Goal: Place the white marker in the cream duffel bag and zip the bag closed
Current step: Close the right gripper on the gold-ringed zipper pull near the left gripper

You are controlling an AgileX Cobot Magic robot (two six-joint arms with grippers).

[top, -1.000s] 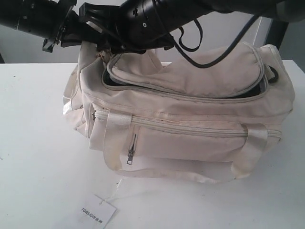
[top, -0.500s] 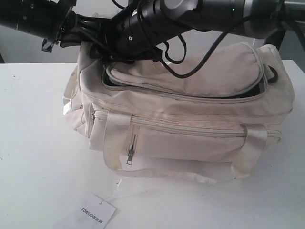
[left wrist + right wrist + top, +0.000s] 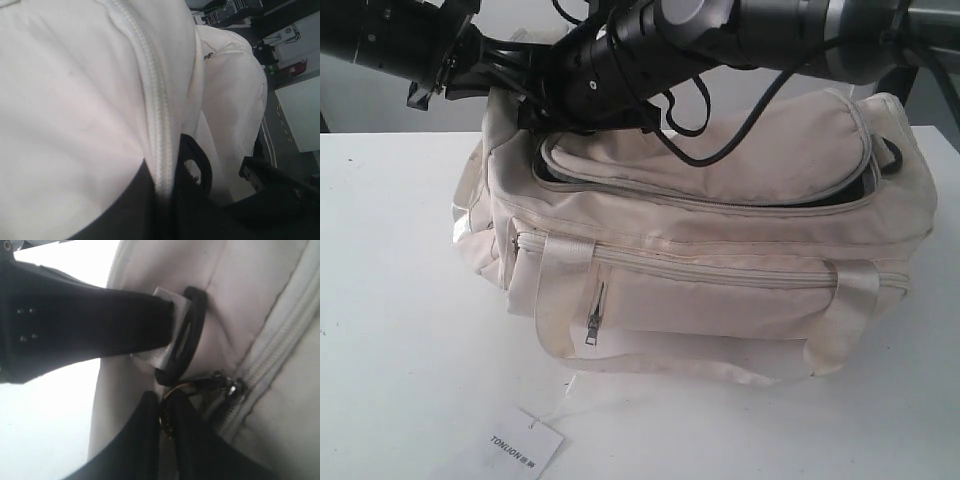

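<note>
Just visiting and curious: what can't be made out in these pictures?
- Marker: in no view; if inside the bag, the flap hides it in the exterior view.
- Zip pull: right wrist view, mostly covered by the right fingers.
- Left fingers: left wrist view, dark and blurred against fabric; grip unclear.

Frontal exterior; wrist views close on bag [image 3: 720, 290]
</note>
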